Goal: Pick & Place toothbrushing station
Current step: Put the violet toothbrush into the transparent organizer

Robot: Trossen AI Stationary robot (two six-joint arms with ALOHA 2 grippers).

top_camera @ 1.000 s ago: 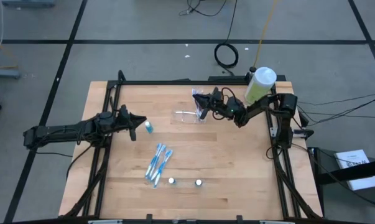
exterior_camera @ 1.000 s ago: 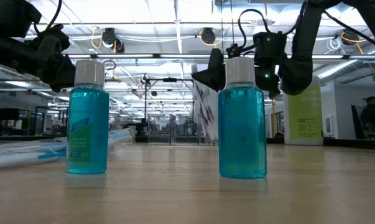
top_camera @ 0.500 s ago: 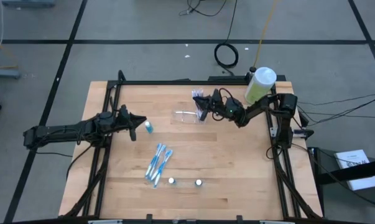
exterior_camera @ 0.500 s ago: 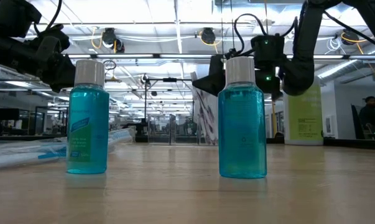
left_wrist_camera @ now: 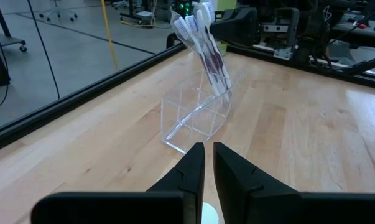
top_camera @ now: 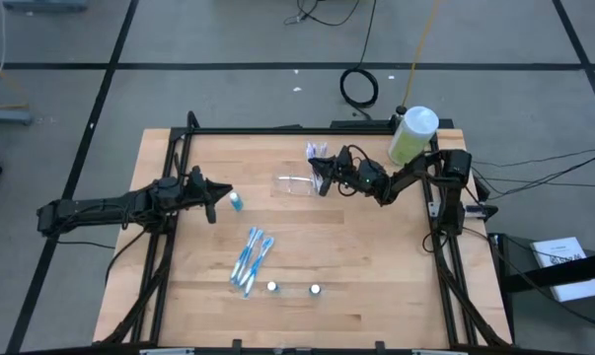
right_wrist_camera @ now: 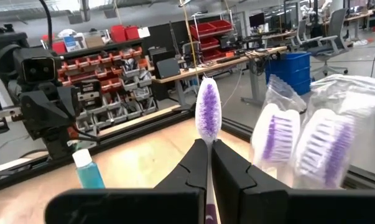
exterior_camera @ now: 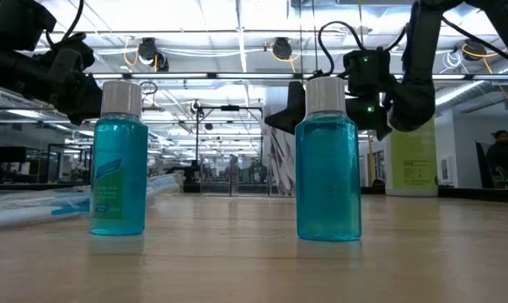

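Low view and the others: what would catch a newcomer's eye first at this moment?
Two blue bottles with white caps fill the low view, standing upright at the table's near edge. Toward the far side, the right gripper is shut on a purple-bristled toothbrush at the clear plastic tray, where other toothbrushes already lean. The left gripper hangs at the table's left side, empty, near a small blue bottle.

The wooden table [top_camera: 376, 266] stands on a grey floor [top_camera: 228, 94] with dark lines, and a coiled black cable [top_camera: 358, 87] lies on it in the upper middle of the high view. In the low view, ceiling lights [exterior_camera: 237, 50] run in rows over a big hall. In the right wrist view, red storage bins [right_wrist_camera: 106, 68] fill shelves at the upper left and a blue bin [right_wrist_camera: 285, 68] stands at the right.
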